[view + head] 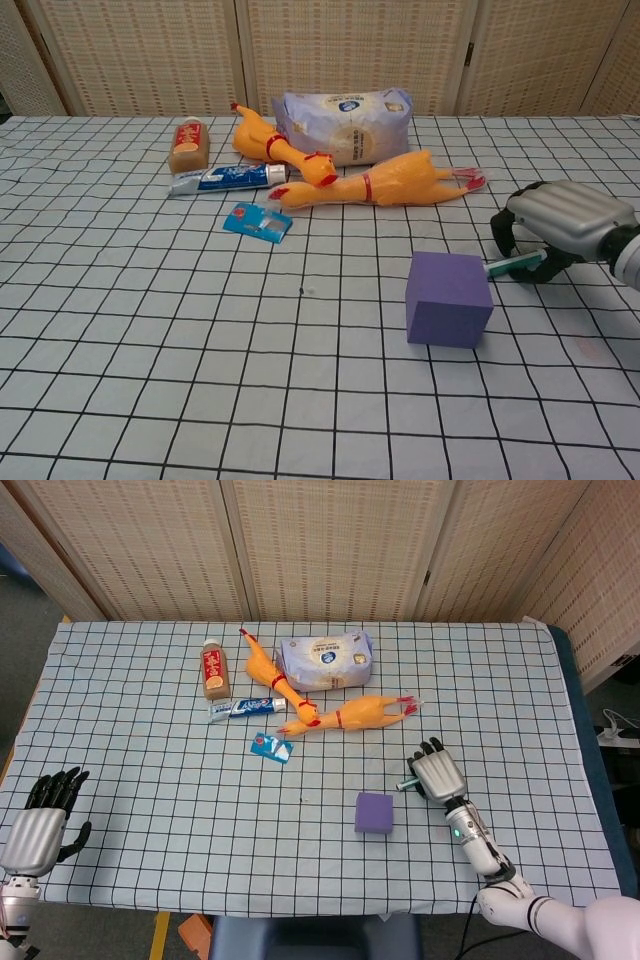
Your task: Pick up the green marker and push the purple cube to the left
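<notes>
Right hand (560,225) curled over green marker (512,265), right of table's middle.
Only part of marker visible; actual pinch unclear. Purple cube (449,298) just beside. Left hand (40,820) spread, front-left corner.

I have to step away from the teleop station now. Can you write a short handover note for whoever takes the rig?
Right hand: fingers curled over the green marker, which lies on the cloth just right of the purple cube; a firm grip cannot be confirmed.
Left hand: open, holding nothing, at the table's near left corner.
Done: right hand has reached the marker.
Left: secure and lift the marker, then push the cube left with it. The path left of the cube looks free; the rubber chickens lie further back.
</notes>
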